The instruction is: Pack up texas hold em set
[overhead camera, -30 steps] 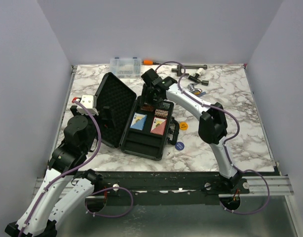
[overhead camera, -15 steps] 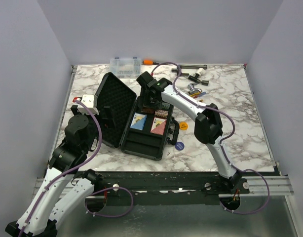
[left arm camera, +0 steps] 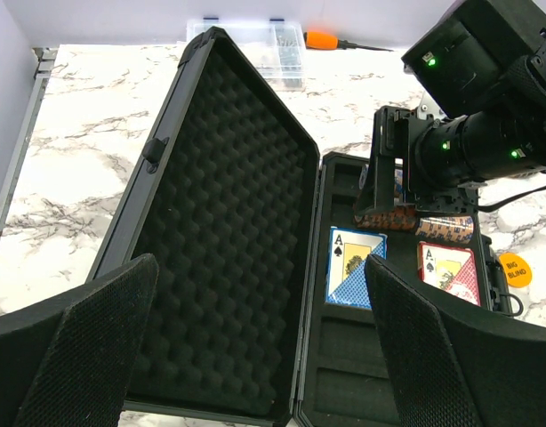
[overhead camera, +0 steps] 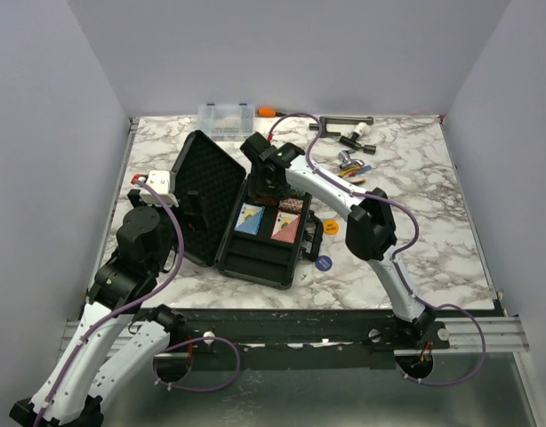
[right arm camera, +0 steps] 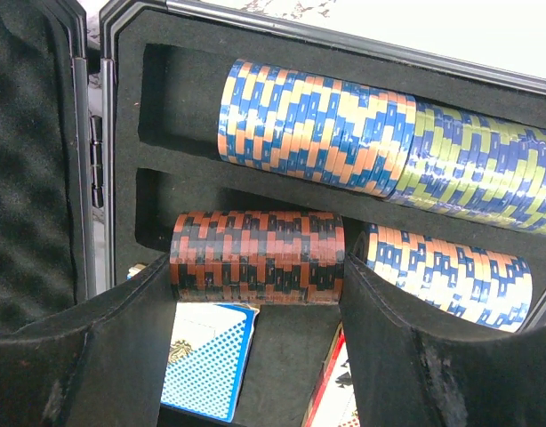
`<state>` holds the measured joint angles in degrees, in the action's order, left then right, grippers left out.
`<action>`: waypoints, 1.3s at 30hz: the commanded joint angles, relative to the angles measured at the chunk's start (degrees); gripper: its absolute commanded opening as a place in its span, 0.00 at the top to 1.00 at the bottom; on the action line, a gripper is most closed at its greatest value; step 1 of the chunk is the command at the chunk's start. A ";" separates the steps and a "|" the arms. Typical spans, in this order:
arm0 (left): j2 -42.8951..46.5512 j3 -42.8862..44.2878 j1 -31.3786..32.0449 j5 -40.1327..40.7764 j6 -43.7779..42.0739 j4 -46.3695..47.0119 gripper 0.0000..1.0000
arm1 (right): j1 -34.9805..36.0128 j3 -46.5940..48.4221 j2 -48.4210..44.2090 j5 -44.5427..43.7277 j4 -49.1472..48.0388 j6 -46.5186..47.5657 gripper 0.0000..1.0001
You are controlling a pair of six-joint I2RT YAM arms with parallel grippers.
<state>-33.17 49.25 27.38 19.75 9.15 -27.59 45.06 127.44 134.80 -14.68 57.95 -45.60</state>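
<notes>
- Two halves of the black case [overhead camera: 260,262] are spread open on the marble table [overhead camera: 415,222]. Its egg-crate foam lid [left arm camera: 228,267] is resting to the left and the slotted base to the right.
- I am seeing the farthest slot of the base holding a long chip roll [right arm camera: 362,142], orange-and-blue at the left end and yellow-and-blue toward the right.
- The next slot is carrying a red-and-black chip roll [right arm camera: 255,256], with an orange-and-blue roll [right arm camera: 451,271] lying just to its right.
- The right gripper [right arm camera: 255,267] is reaching down into that slot, and its fingers are pinching the red-and-black chip roll end to end.
- Nearer me, the blue deck [left arm camera: 353,267] and the red deck [left arm camera: 451,271] are sitting face up, side by side, each in its own pocket.
- The orange disc [overhead camera: 331,227] and the blue disc [overhead camera: 324,262] are lying outside on the table, just right of the case.
- The left gripper [left arm camera: 260,267] is hovering in front of the lid with its jaws spread wide around nothing.
- A clear organiser box [overhead camera: 226,117] is sitting at the table's far edge, shut.
</notes>
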 commanded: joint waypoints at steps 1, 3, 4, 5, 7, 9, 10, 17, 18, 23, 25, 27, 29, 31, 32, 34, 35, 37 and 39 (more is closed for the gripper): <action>-0.04 0.14 -0.39 -1.12 0.17 -0.77 0.02 | -0.39 1.67 1.52 -2.64 3.27 0.81 0.89; 0.00 0.14 -0.39 -1.11 0.17 -0.79 0.02 | -0.34 1.31 1.15 -1.82 2.45 1.08 0.81; 0.12 0.14 -0.39 -1.11 0.17 -0.79 0.02 | -0.33 0.66 0.68 -1.59 1.99 1.09 0.77; 0.09 0.14 -0.42 -1.11 0.17 -0.79 0.02 | -0.34 -0.23 0.07 -1.43 1.23 1.13 0.68; 0.04 0.14 -0.40 -1.11 0.17 -0.79 0.02 | -0.33 -1.95 -1.25 -1.38 -0.10 1.13 0.54; 0.06 0.14 -0.39 -1.16 0.21 -0.77 0.02 | -0.32 -3.16 -2.28 -1.59 -1.05 1.12 0.40; 0.09 0.14 -0.44 -1.12 0.21 -0.75 0.02 | -0.39 -3.39 -2.67 -1.70 -1.29 1.21 0.31; 0.07 0.07 -0.48 -1.11 0.21 -0.78 0.02 | -0.39 -3.16 -3.73 -2.37 -1.40 1.42 0.00; 0.10 0.14 -0.49 -1.11 0.22 -0.73 0.02 | -0.35 -2.90 -3.83 -2.41 -1.44 1.51 0.00; -0.04 0.06 -0.48 -1.08 0.18 -0.74 0.02 | -0.32 -2.53 -4.83 -2.28 -1.71 1.90 0.00; -0.05 0.05 -0.48 -1.11 0.17 -0.79 0.02 | -0.32 -2.88 -5.50 -1.24 -2.60 2.68 0.00; -0.16 0.05 -0.48 -1.03 0.24 -0.76 0.02 | -0.29 -3.60 -6.39 0.23 -3.98 3.68 0.04; -0.15 0.09 -0.48 -1.03 0.17 -0.76 0.02 | -0.29 -4.89 -7.40 1.51 -5.64 4.50 0.08; -0.26 0.06 -0.48 -1.03 0.17 -0.79 0.02 | -0.26 -6.63 -8.81 2.06 -7.74 4.62 0.11; -0.24 0.10 -0.48 -1.03 0.17 -0.79 0.02 | -0.25 -7.71 -9.61 2.51 -9.36 4.81 0.13; -0.23 0.10 -0.48 -1.03 0.17 -0.74 0.02 | -0.24 -9.97 -10.98 3.65 -12.03 5.20 0.21; -0.25 0.05 -0.49 -1.01 0.17 -0.73 0.02 | -0.28 -10.55 -11.49 4.55 -13.21 5.52 0.25; -0.24 0.06 -0.56 -1.00 0.21 -0.78 0.02 | -0.23 -10.96 -11.63 6.74 -15.26 6.18 0.38; -0.24 0.10 -0.57 -1.03 0.21 -0.77 0.02 | -0.24 -9.90 -10.73 8.68 -15.77 6.32 0.54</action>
<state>-33.34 49.25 27.31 19.70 9.15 -27.62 44.99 117.36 125.19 -10.79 47.16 -40.69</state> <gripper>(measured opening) 0.976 0.565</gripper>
